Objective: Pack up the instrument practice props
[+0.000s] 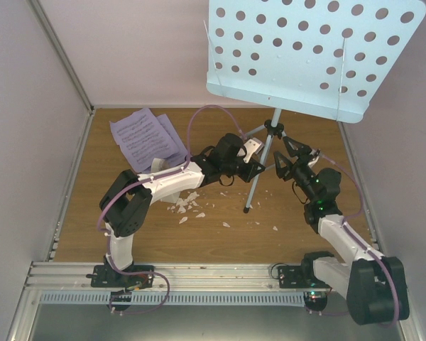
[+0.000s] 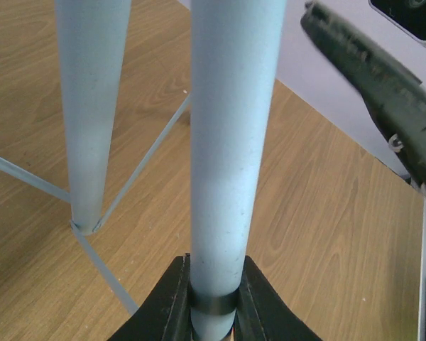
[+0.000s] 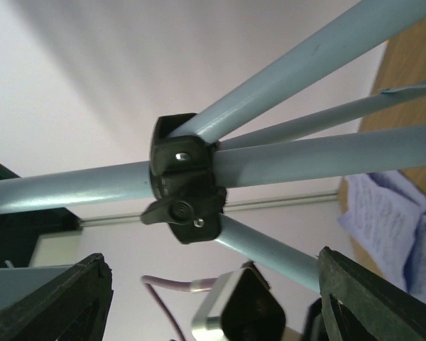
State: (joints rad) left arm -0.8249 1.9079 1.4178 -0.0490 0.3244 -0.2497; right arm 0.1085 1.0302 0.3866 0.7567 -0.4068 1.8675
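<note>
The light-blue music stand has its perforated desk high at the back right, and its thin legs reach the wooden floor. My left gripper is shut on one light-blue tube of the stand, with the jaws tight on both sides of it. My right gripper is open, its fingers spread wide just short of the black tripod hub, touching nothing. The lilac sheet-music pages lie at the back left and also show in the right wrist view. The metronome is out of view.
Small white crumbs are scattered on the wooden floor in front of the left arm. Pale walls close in the left, back and right sides. A metal rail runs along the near edge. A second stand leg is beside the held tube.
</note>
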